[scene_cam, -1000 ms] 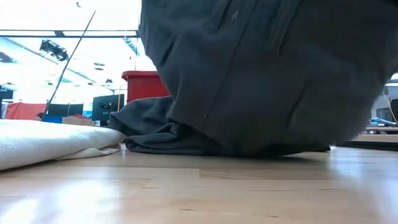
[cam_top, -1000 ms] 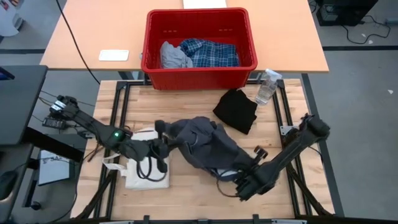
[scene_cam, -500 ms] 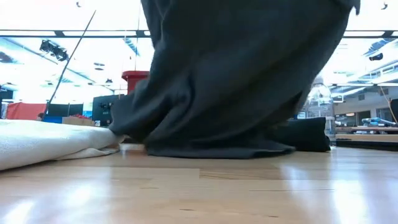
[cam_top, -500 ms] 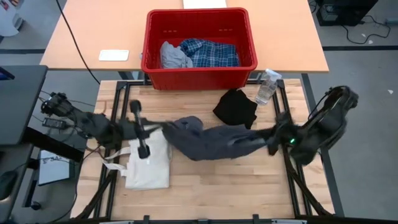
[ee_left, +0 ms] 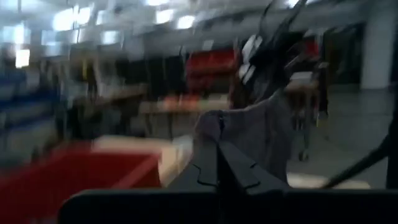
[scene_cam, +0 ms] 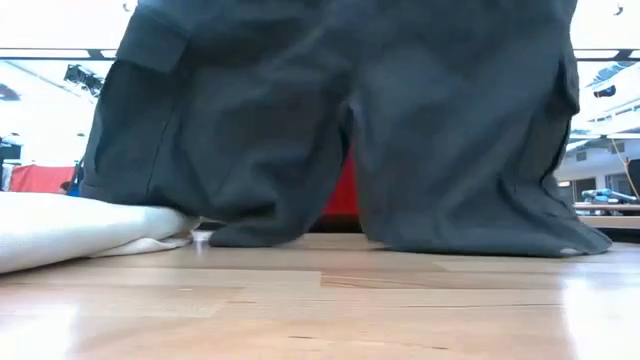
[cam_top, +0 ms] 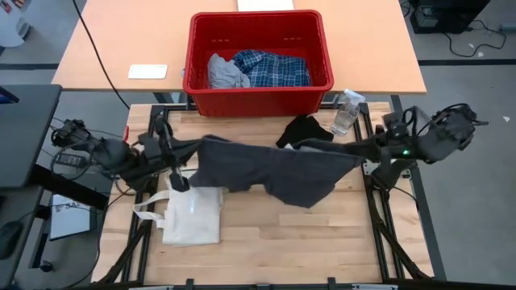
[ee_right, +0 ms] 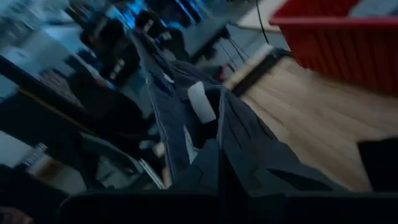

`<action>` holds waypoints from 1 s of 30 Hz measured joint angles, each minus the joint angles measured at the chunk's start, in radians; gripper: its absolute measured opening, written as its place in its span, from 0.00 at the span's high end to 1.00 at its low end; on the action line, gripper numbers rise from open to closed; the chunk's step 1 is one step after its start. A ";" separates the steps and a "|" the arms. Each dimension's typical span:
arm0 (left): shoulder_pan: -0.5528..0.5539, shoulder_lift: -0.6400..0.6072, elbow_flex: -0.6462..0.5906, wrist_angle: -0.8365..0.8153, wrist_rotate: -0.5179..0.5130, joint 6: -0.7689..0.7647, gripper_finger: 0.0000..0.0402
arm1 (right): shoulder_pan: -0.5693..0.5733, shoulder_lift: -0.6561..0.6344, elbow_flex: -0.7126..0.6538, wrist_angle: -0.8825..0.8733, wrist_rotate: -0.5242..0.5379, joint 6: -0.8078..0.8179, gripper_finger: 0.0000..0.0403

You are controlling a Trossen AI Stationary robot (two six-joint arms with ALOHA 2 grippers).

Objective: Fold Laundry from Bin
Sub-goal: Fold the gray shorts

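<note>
Both grippers, left gripper (cam_top: 196,145) and right gripper (cam_top: 360,148), pinch the limp dark grey cloth garment (cam_top: 274,169) by its 2 top corners, which looks soft and likely to sag.

One red slotted plastic crate (cam_top: 190,56) holds two garments: one light grey piece (cam_top: 224,71) and one blue-and-white plaid shirt (cam_top: 274,68). On the wooden table lie one folded black T-shirt (cam_top: 302,129), one cream canvas tote bag (cam_top: 193,217) and one clear plastic bottle (cam_top: 347,111).

The 2 arms are black and jointed, the left arm (cam_top: 121,157) trailing thin cables, the right arm (cam_top: 419,145) showing a small green light.
</note>
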 joint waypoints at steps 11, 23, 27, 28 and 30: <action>-0.088 0.080 -0.017 -0.673 0.271 -0.708 1.00 | 0.008 0.240 -0.130 -0.165 -0.447 0.313 0.98; -0.121 0.346 -0.065 -0.763 0.340 -0.917 1.00 | -0.053 0.468 -0.439 0.213 -0.703 0.277 0.94; -0.109 0.407 -0.065 -0.790 0.356 -0.982 1.00 | -0.107 0.493 -0.467 0.212 -0.662 0.197 0.80; -0.109 0.418 -0.065 -0.793 0.366 -0.992 1.00 | -0.121 0.486 -0.464 0.208 -0.647 0.170 0.76; -0.111 0.433 -0.065 -0.793 0.377 -1.008 1.00 | -0.142 0.461 -0.458 0.193 -0.611 0.125 0.68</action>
